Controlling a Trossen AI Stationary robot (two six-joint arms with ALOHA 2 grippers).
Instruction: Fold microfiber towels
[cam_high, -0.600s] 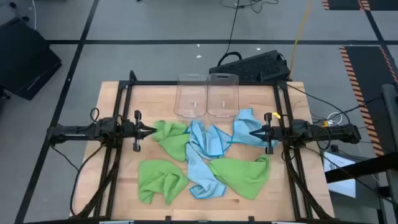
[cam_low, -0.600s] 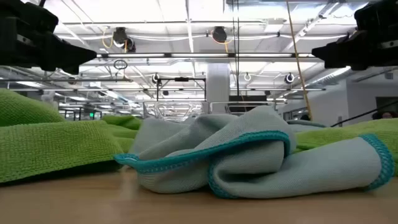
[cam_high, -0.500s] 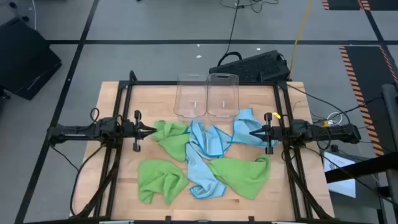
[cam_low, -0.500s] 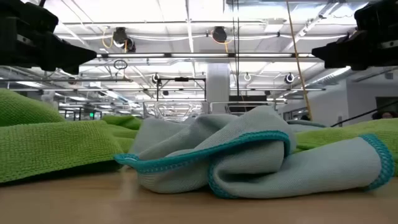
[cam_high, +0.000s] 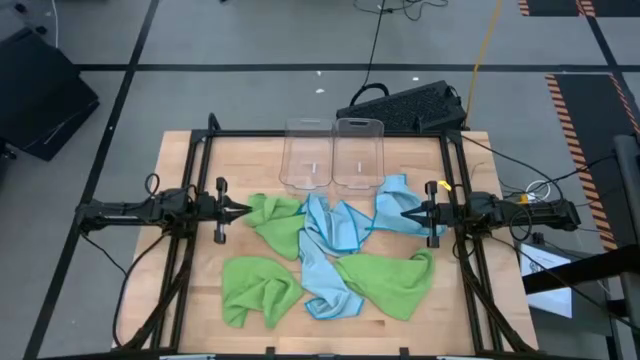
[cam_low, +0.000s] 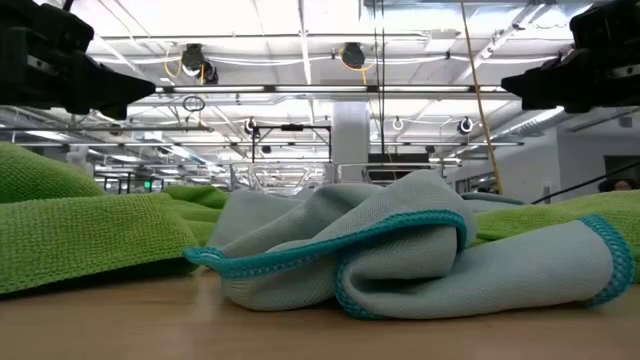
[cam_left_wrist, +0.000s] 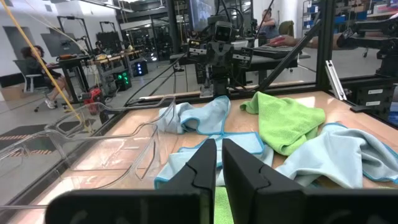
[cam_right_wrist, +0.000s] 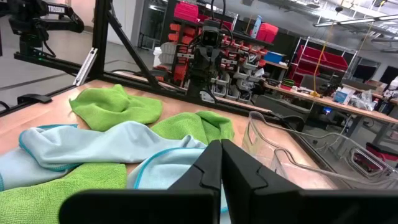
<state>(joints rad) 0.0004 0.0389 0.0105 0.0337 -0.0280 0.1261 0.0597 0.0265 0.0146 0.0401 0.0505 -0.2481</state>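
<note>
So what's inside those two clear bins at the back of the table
Nothing shows inside either clear bin; bare wood shows through both. The towels lie in front: a blue towel reaches the right bin's front edge, and any overlap there is unclear.

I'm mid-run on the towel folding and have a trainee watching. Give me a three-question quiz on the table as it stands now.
1. True or false: the left gripper is holding a green towel.
2. How many clear bins stand at the far edge of the table?
3. Multiple choice: the right gripper hangs over A) a green towel, B) a light blue towel, C) bare wood.

Key:
1. False. It is shut and empty, hanging beside the green towel near the table's left side.
2. Two, side by side.
3. B. It is shut and holds nothing.
</note>
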